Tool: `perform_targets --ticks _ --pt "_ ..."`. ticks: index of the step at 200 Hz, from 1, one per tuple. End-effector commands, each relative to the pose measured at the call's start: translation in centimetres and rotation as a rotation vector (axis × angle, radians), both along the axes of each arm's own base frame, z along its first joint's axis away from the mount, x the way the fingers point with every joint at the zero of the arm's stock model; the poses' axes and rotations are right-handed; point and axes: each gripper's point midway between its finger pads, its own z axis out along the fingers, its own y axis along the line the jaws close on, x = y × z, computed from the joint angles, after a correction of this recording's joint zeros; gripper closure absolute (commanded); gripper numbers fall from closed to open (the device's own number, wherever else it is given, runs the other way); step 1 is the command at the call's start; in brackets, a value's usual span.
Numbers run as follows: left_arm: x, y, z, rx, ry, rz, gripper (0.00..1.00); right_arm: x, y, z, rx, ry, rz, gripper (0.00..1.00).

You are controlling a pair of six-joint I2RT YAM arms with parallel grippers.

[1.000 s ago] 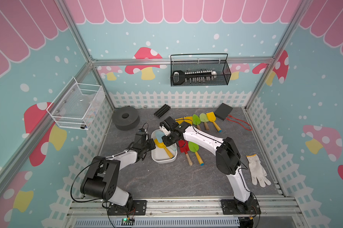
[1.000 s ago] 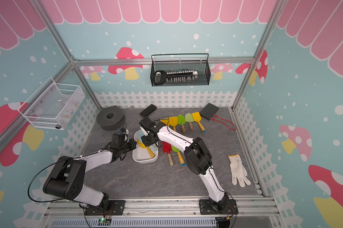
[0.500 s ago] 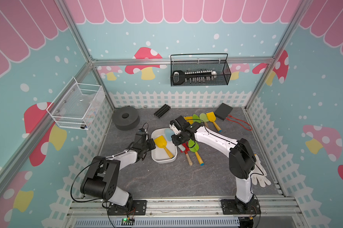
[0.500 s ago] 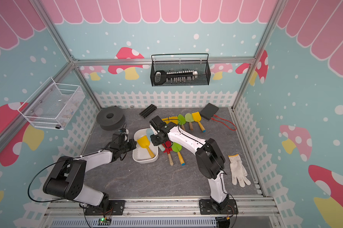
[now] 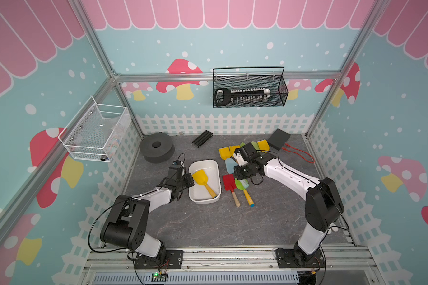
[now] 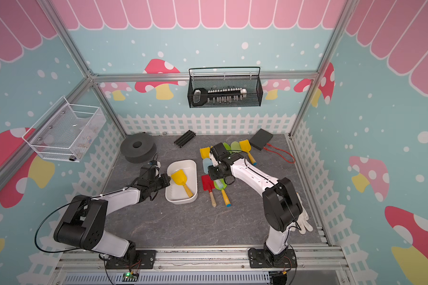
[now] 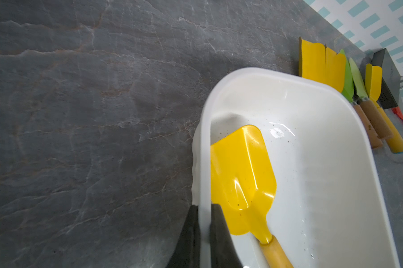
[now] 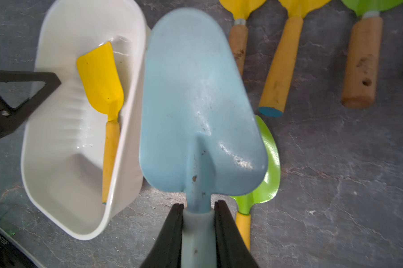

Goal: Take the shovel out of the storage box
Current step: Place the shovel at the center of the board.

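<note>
Nearest me, the left jaws are clamped on the storage box (image 7: 205, 139) rim, on the side toward the table's left edge. One yellow shovel (image 5: 201, 179) lies inside, so I judge that one left to do. Beyond, the right jaws grip a blue shovel (image 8: 196, 92) by its neck, outside the box, above the loose shovels (image 5: 228, 182).

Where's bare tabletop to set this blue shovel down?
Widest bare patch: in front of the storage box and red shovel, toward the arm bases. Another between the foam ring and black bars. Crowded: shovels around the right gripper.
</note>
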Motion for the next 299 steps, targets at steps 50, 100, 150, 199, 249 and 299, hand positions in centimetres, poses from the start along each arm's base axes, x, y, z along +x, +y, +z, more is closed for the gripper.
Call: perform_targets --ticks 50,100,150,199,249,299 --pt "-0.4 0.0 -0.8 0.010 0.032 -0.007 0.97 -0.7 -6.2 -1.4 -0.045 0.012 -0.047 0.84" --pt "-0.3 -0.1 -0.8 0.008 0.032 -0.008 0.97 -1.3 -8.6 -3.3 -0.059 0.069 -0.081 0.84" --pt "-0.4 0.0 -0.8 0.012 0.035 -0.010 0.97 -1.0 -9.4 -5.3 -0.056 0.137 -0.126 0.84" --pt "-0.4 0.0 -0.8 0.012 0.034 -0.009 0.97 -1.0 -10.1 -6.9 -0.059 0.188 -0.160 0.84" --pt "-0.3 -0.1 -0.8 0.010 0.034 -0.008 0.97 -0.4 -10.7 -8.4 -0.069 0.223 -0.199 0.84" --pt "-0.3 -0.1 -0.8 0.012 0.035 -0.010 0.97 0.3 -11.0 -9.3 -0.081 0.222 -0.219 0.84"
